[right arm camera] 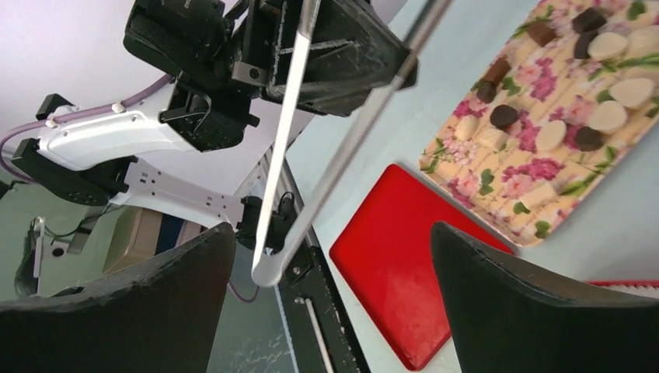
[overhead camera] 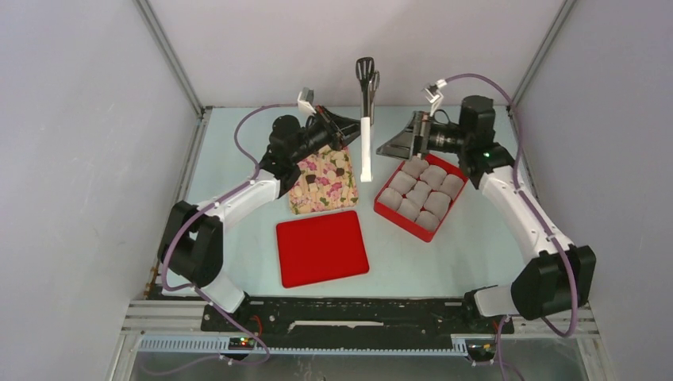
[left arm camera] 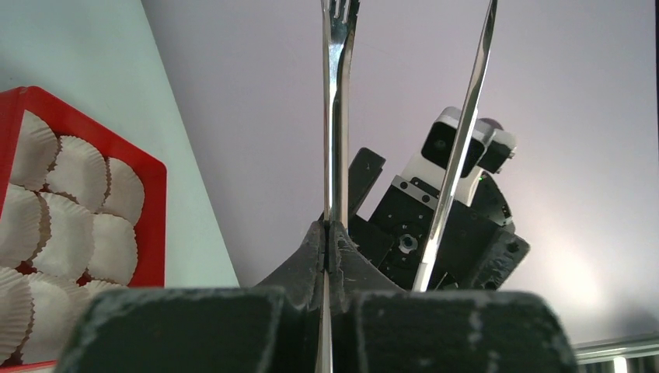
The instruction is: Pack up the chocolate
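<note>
A: What blocks the middle?

B: The tongs point(overhead camera: 366, 119). They're pinched in the left fingers point(overhead camera: 337, 127) and stand in the air over the strip of table point(overhead camera: 460, 254) between the floral tray point(overhead camera: 317, 197) and the red box point(overhead camera: 397, 222). The spread right fingers point(overhead camera: 397, 144) face them from just beside.

A: And lower down?

B: The left wrist hangs over the tray's far end; the near half lies open from above. The box's near corner is uncovered too. The red lid point(overhead camera: 321, 248) lies flat, with bare table on either side.
</note>
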### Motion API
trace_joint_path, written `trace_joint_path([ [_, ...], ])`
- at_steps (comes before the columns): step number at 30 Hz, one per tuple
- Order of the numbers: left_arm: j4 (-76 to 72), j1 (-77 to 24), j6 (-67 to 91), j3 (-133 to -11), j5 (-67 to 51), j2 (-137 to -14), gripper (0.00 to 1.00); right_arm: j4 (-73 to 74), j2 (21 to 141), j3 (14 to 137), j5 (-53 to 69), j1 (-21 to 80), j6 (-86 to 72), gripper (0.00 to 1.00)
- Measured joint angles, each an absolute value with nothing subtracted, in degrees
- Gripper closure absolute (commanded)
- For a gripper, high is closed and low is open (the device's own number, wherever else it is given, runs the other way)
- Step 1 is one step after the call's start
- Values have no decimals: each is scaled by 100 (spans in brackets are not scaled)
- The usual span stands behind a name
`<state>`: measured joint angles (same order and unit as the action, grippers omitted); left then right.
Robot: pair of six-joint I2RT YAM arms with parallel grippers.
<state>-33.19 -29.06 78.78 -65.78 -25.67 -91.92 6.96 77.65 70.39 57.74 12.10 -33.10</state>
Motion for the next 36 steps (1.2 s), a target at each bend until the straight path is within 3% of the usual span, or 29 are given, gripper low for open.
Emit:
trace_joint_path([
  [6,-3284,-2906,7760,-6578,-2569,-9238,100,725,8246,7389,5675,1811,-3175,8],
  [22,-3280,-2912,7784,-6578,-2552,-9351,100,1063,8420,7391,5437,2139,-2646,45],
  [26,-3282,-2912,7797,-6578,-2462,-9365,83,1131,8420,7400,5465,2086,-2574,61],
  [31,-3413,-2908,7784,-6578,-2373,-9365,47,1288,8420,7400,5496,1826,-2497,80],
  [36,-3210,-2871,7546,-6523,-2309,-9336,33,1345,8381,7395,5655,1649,-2335,84],
])
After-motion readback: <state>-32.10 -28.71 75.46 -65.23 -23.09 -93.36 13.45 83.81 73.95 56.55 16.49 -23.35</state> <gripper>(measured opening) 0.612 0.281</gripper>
